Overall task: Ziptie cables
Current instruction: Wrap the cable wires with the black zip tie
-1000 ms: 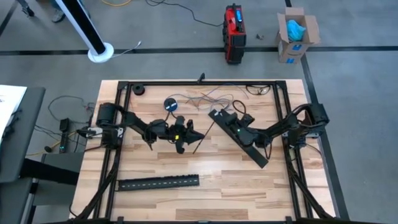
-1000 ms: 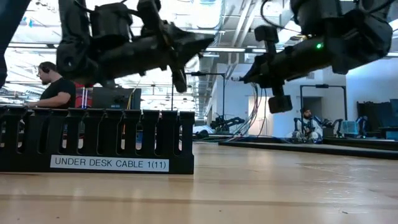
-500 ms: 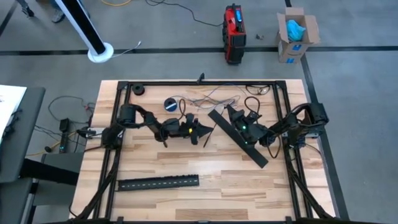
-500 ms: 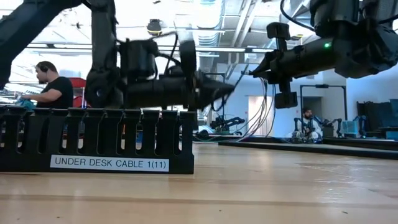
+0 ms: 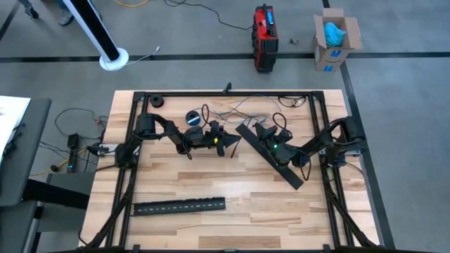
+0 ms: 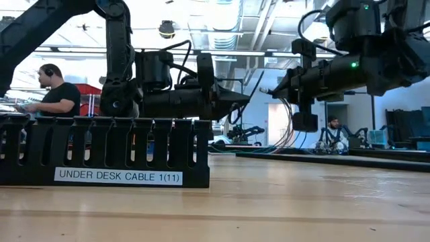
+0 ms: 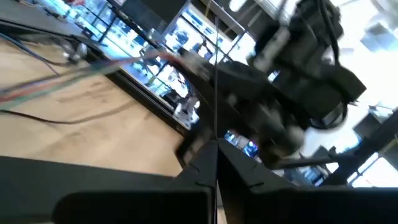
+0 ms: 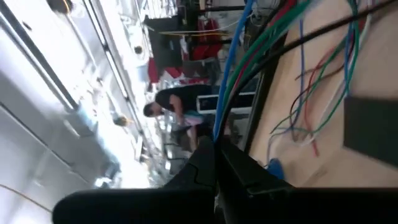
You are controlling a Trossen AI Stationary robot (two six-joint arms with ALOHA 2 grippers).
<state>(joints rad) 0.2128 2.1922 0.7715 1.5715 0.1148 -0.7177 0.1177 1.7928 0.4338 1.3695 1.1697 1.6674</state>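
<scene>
The left pincer [image 5: 228, 143] hangs above the middle of the tabletop [image 5: 232, 190], its fingers pressed together on a thin black strip [image 7: 215, 68] that rises straight out from between the tips in the left wrist view. The right pincer [image 5: 257, 128] faces it from close by, the two tips near each other but apart. Its fingers are also clenched, and in the right wrist view a bundle of the cables [image 8: 249, 59], blue, green and black strands, runs out from between the tips.

Most of the cables [image 5: 242, 109] lie loosely spread on the tabletop just beyond both pincers, toward the far edge. A small blue-and-black tape roll [image 5: 193, 118] sits beside the left pincer's arm, on the far side of it. A long black smooth strip [image 5: 285, 165] lies slantwise under the right pincer and its arm. A second, slotted strip [image 5: 179, 206] lies well apart from both pincers, toward the near edge; the low view shows its label, "UNDER DESK CABLE 1(11)".
</scene>
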